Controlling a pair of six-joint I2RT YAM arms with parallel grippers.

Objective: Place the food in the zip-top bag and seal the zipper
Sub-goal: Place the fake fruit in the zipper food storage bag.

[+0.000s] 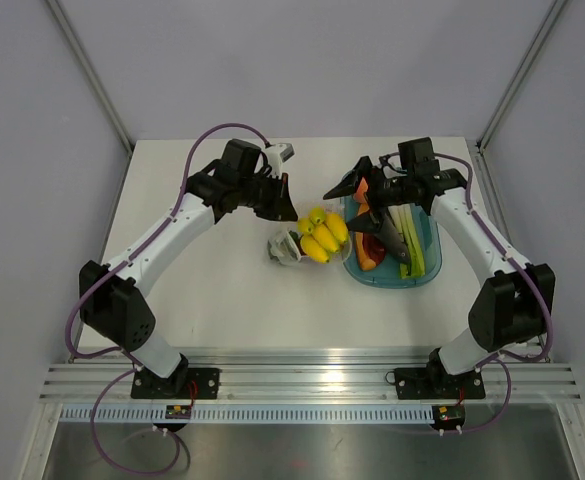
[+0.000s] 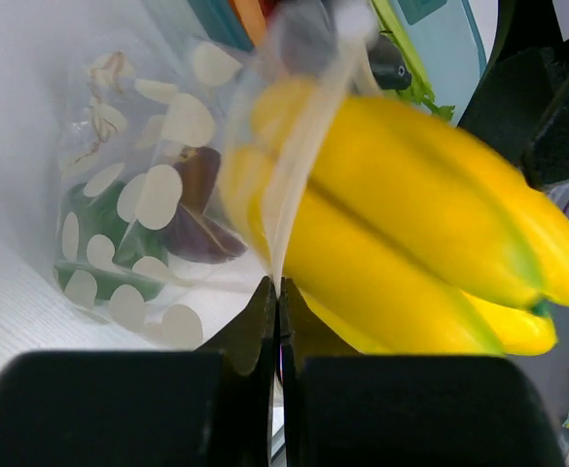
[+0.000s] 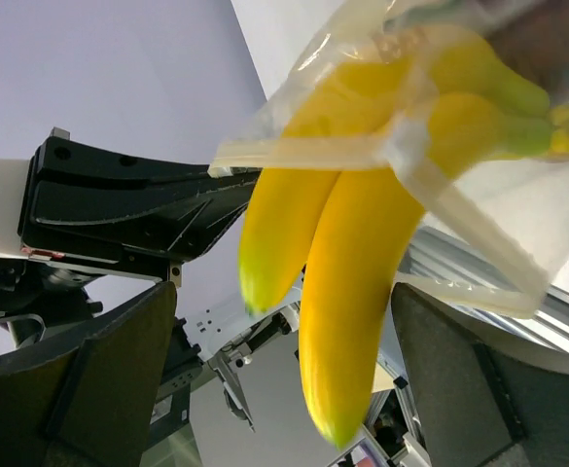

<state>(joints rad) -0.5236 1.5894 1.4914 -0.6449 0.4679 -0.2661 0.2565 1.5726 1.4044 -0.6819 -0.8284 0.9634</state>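
The left gripper [image 2: 276, 288] has its fingers pressed together, pinching the thin plastic at the mouth of the bag [image 2: 158, 195]; the clamped film rises straight out from between the fingertips. In the left wrist view, the bag body lies ahead and to the left of these fingers, on the table [image 1: 222, 290], with a green fruit [image 2: 94, 219] and a dark red apple [image 2: 201, 229] inside. The bananas [image 2: 410, 243] lie just right of the left fingertips, stem end inside the bag mouth and tips protruding. The right gripper [image 3: 284, 302] is spread wide; the bananas sit between its fingers, with a gap visible on each side and no contact. The bag mouth drapes over the bananas ahead of the right fingers. In the top view, the tray [image 1: 427, 270] lies beside the right gripper, toward its arm base, and holds green pieces [image 1: 412, 245] and an orange piece [image 1: 365, 255]
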